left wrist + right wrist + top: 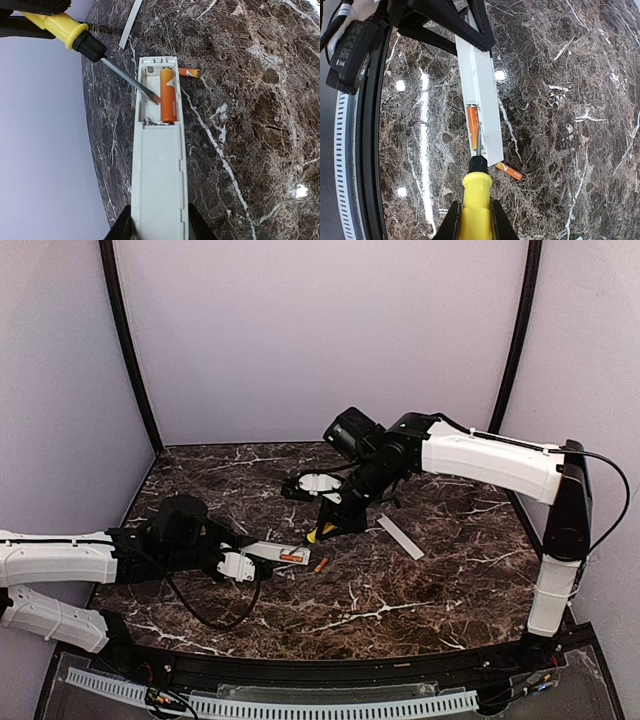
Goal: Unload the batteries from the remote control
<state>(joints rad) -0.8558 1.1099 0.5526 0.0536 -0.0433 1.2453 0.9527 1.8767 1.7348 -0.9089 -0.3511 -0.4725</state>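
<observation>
My left gripper [159, 229] is shut on the near end of the white remote control [159, 170], which is held back-up above the marble table [260, 130]. Its battery bay is open. One orange battery [168, 95] lies in the right slot and the left slot is empty. A second battery [190, 73] lies loose on the table beside the remote's far end. My right gripper [474, 220] is shut on the yellow handle of a screwdriver [476, 195]. The blade tip [153, 98] rests inside the bay against the seated battery. In the top view the remote [272, 552] lies between both grippers.
A thin flat white strip [400, 537] lies on the table right of the screwdriver, also in the left wrist view as the strip [131, 22]. The table's black rim [367, 150] runs along its front edge. Lilac walls enclose the table.
</observation>
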